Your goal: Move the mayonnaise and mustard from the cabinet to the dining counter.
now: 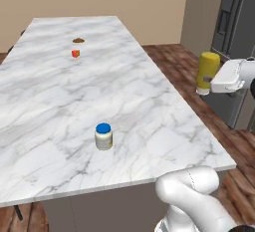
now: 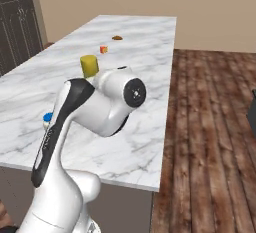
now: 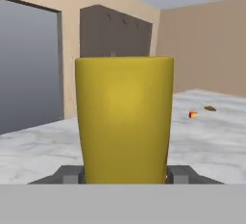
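The gripper (image 1: pixel 205 82) is closed on the mustard (image 1: pixel 207 71), holding it upright above the counter, inside its right edge. The mayo jar (image 1: pixel 103 136) stands lidded on the counter, near its front edge.

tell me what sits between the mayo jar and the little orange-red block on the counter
Nothing: in the left base view, bare marble of the dining counter runs from the mayonnaise to the orange-red block.
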Motion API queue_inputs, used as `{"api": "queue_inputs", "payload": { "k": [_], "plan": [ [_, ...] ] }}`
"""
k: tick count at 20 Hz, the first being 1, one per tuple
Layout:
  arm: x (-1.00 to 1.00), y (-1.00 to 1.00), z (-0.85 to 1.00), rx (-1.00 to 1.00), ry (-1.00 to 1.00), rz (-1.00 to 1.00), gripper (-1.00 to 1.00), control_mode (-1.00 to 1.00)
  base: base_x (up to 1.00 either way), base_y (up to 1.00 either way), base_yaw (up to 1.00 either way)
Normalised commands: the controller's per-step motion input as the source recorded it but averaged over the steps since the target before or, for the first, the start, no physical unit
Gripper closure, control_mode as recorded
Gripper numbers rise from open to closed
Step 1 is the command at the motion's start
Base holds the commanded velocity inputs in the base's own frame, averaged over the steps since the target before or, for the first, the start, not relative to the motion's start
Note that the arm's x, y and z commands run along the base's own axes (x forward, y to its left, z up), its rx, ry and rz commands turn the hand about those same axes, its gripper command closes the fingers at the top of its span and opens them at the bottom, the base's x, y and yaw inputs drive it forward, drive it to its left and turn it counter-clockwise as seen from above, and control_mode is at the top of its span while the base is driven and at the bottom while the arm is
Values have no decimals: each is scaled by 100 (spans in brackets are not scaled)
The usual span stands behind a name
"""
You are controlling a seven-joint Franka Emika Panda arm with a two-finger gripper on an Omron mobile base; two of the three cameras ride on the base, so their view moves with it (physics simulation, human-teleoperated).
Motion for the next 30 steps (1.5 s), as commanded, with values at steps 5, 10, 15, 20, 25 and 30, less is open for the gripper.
{"api": "queue_inputs", "payload": {
  "k": [5,10,15,20,25,30],
  "plan": [
    [56,-30,-55,-9,6,54,100,-100,0,0,0],
    [34,-7,-48,-9,0,57,100,-100,0,0,0],
    [10,0,-31,-2,-1,34,100,-100,0,0,0],
    [2,0,-28,1,-10,2,100,-100,0,0,0],
    [1,14,-28,0,-4,-4,100,-100,0,0,0],
    [0,21,-36,0,-2,-15,100,-100,0,0,0]
  ]
}}
